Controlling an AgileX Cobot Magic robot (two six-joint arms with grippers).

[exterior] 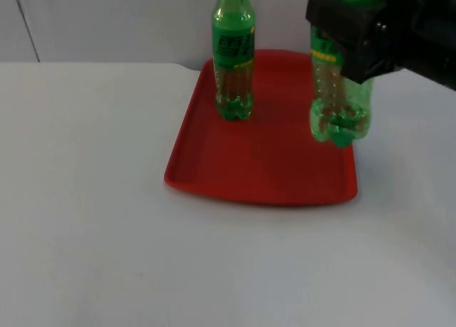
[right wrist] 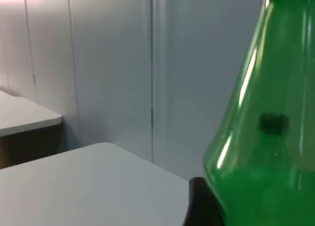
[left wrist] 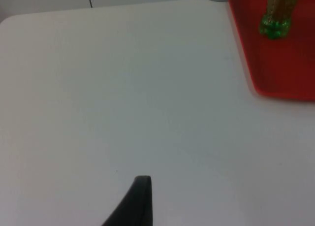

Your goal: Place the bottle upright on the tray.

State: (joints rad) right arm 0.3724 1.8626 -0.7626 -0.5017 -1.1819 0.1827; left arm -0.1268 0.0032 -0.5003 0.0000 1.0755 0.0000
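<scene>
Right tool (exterior: 349,45) pinching green bottle (exterior: 340,102) upright, base down above red tray (exterior: 263,174), left tool's state unclear

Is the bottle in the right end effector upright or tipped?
Upright. The held bottle hangs vertically from the right end effector, base down over the tray, like the standing bottle.

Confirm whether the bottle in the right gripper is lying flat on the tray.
No: the held bottle hangs upright in the right gripper over the red tray's right side.
</scene>
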